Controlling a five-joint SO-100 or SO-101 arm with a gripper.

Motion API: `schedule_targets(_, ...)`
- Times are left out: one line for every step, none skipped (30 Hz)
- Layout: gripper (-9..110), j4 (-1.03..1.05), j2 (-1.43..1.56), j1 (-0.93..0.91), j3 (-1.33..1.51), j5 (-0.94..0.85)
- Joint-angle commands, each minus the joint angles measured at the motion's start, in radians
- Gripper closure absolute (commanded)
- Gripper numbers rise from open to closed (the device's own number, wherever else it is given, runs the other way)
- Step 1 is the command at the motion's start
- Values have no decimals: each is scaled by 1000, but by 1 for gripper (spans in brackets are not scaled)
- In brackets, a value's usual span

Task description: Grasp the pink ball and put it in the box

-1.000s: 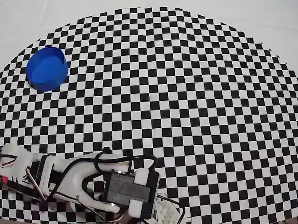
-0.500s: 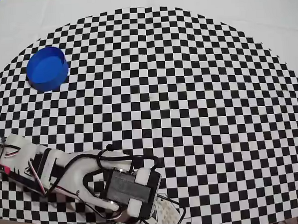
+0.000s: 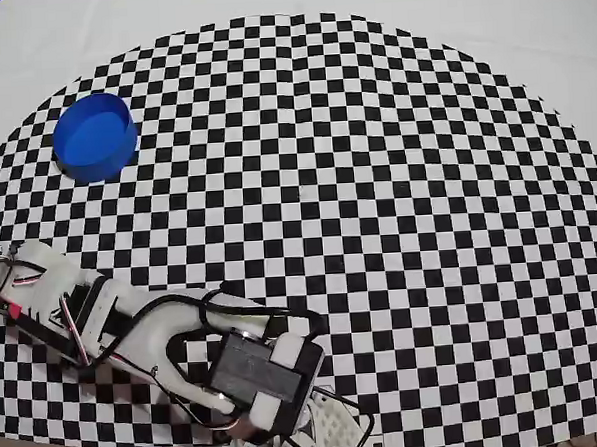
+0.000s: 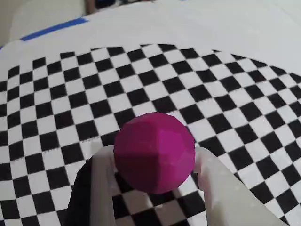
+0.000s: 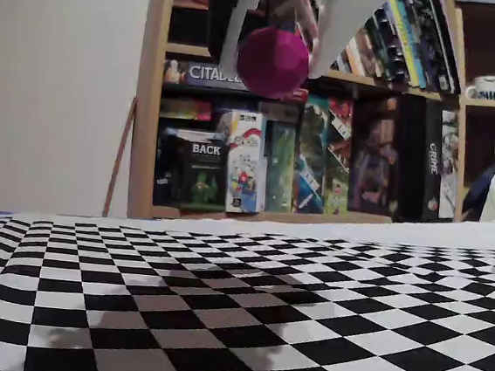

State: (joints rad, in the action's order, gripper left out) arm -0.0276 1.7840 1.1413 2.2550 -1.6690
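The pink ball (image 4: 155,151), a matte magenta sphere, is held between the jaws, lifted clear of the counter. The box (image 3: 95,136), a round blue low-walled container, is seen upright, well apart from the jaws.

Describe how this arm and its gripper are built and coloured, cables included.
In the overhead view the arm is white printed plastic with black servo blocks, black cables looping over its links, and thin red and white wires at its far left end. The gripper has two pale, off-white flat fingers; the fixed view shows them white too. No markings are readable.
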Motion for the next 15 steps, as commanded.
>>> schedule_targets(101, -5, -3, -26, -80, 0)
schedule_targets(101, -5, -11, -29, -86, 0)
schedule_targets(101, -5, -17, -34, -94, 2)
schedule_targets(101, -5, -23, -38, -100, 2)
schedule_targets(101, -5, -31, -41, -104, 2)
schedule_targets(101, -5, -35, -48, -109, 3)
schedule_targets(101, -5, -41, -52, -110, 3)
schedule_targets(101, -5, -46, -57, -114, 3)
schedule_targets(101, -5, -51, -61, -117, 3)
schedule_targets(101, -5, -57, -66, -120, 3)
schedule_targets(101, -5, -61, -69, -124, 3)
schedule_targets(101, -5, -66, -74, -130, 3)
schedule_targets(101, -5, -72, -77, -137, 3)
schedule_targets(101, -5, -77, -81, -143, 3)
schedule_targets(101, -5, -84, -86, -150, 3)
